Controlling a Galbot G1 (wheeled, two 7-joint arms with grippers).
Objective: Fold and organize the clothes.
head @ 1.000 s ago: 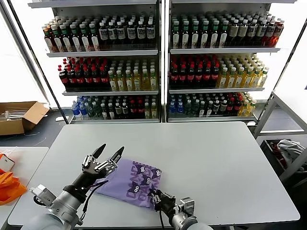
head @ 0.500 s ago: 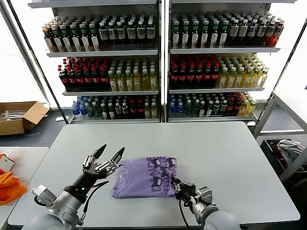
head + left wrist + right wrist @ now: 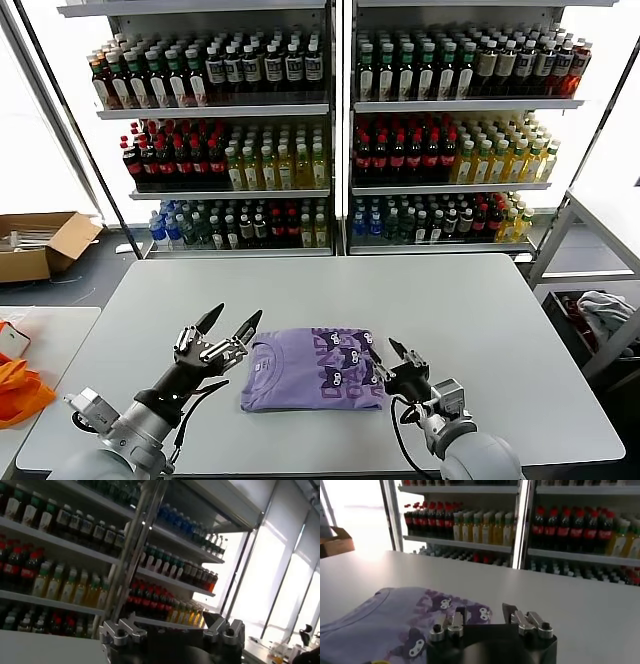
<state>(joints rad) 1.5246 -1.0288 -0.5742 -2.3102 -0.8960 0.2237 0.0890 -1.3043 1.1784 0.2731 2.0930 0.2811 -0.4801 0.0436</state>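
Drink shelves (image 3: 330, 130) behind; grey tabletop (image 3: 480, 330) holds the folded lavender cartoon-print T-shirt (image 3: 310, 370), long axis 3-to-9. Right gripper (image 3: 397, 362), fingers apart & holding nothing, sits just at its 3 o'clock edge, nearer arm. Left gripper (image 3: 230, 327) spread wide at 10 o'clock.

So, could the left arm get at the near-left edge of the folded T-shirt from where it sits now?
Probably yes. The left gripper hovers with fingers open just beside the lavender T-shirt, and nothing lies on the table between them. The right gripper is open at the shirt's right side, out of the way.
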